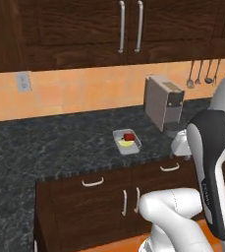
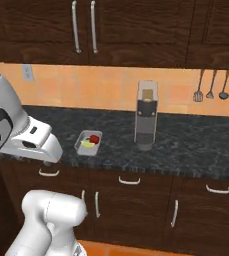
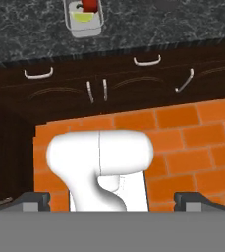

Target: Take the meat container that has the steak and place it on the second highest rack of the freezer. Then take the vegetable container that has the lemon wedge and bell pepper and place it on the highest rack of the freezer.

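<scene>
On the dark counter (image 1: 60,142), at twelve o'clock in the hand view, vegetable container (image 3: 84,19) holds lemon wedge (image 3: 82,16) and bell pepper (image 3: 89,5); gripper (image 3: 112,199) spread wide, empty, no readable labels.

The table (image 1: 50,142) has a dark speckled stone top over dark wood drawers and doors. A clear tray (image 1: 127,141) sits near its front edge, holding a red pepper (image 1: 129,136) and a yellow lemon wedge (image 1: 126,143) side by side. Behind and to the right, well apart from the tray, stands a grey coffee machine (image 1: 163,102).
</scene>
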Robot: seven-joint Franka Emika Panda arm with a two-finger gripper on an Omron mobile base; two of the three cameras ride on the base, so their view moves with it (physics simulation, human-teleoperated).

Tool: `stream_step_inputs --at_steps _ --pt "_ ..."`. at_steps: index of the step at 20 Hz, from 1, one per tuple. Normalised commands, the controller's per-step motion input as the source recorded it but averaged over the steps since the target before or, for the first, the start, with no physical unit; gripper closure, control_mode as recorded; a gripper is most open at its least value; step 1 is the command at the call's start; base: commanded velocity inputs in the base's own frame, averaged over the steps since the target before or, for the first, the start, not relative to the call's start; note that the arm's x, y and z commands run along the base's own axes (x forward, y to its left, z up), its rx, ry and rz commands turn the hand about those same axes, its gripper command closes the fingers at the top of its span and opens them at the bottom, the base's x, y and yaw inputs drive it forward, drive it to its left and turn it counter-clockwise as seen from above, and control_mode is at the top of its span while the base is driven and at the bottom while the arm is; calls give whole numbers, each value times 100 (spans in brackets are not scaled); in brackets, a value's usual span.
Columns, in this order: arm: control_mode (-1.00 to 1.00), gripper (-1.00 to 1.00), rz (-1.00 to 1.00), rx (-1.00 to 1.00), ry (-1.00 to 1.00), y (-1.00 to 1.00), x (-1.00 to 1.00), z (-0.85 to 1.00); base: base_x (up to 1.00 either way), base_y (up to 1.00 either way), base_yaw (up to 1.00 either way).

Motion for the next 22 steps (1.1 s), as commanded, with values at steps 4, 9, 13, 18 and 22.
stream_step_inputs --at_steps 4,9,13,18,22 --pt "100 -100 0 0 0 0 0 0 52 57 -23" --pt "100 -100 0 0 0 0 0 0 44 54 -16" --pt "100 -100 0 0 0 0 0 0 45 27 -10" --pt "100 -100 0 0 0 0 0 0 34 7 -9" --pt "100 -100 0 0 0 0 0 0 30 4 -2"
